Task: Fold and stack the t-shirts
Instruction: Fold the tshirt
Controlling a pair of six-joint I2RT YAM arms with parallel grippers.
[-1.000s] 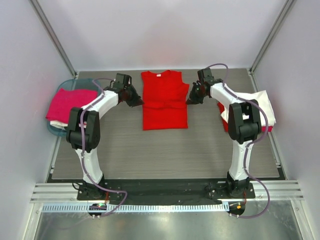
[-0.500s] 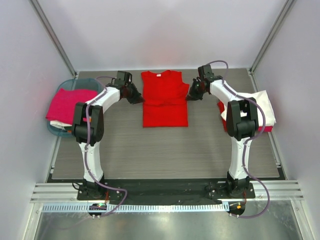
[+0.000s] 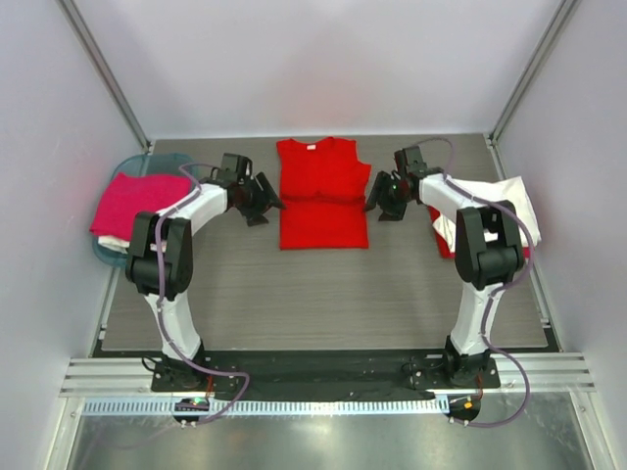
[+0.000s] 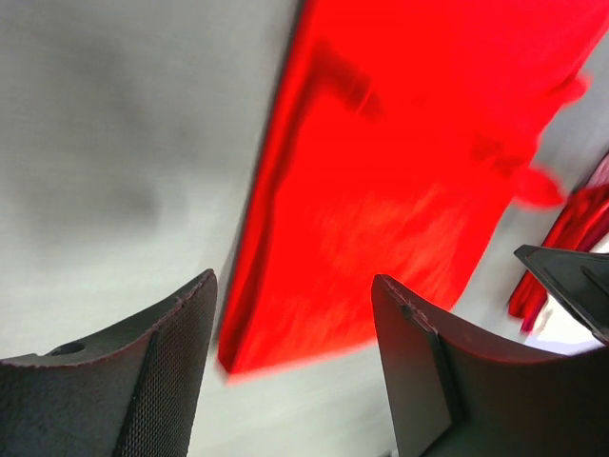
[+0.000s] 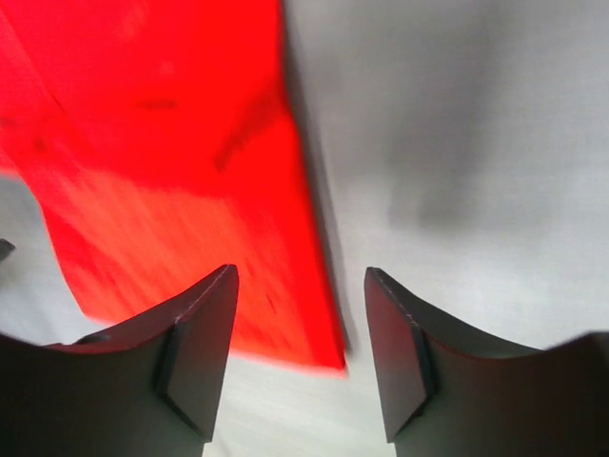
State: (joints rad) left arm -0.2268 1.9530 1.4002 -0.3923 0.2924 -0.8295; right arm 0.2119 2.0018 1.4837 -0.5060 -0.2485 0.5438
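Top external view: the red t-shirt (image 3: 323, 193) lies flat on the table (image 3: 294, 294), collar at the far end. Its sides appear turned in, giving a near-rectangular outline with a crease line across the middle. The left gripper (image 3: 263, 199) sits just beside its left edge and the right gripper (image 3: 380, 199) just beside its right edge. This mirrored placement suits a two-handed fold, judged part done. A magenta t-shirt (image 3: 137, 201) in the teal basket (image 3: 106, 251) lies well left of the red one, and a white t-shirt (image 3: 514, 201) well right.

Left wrist view: the fingers (image 4: 143, 381) are spread, nothing between them. The cloth edge below is blurred.

Right wrist view: the fingers (image 5: 200, 352) likewise stand apart and empty above the red hem corner.
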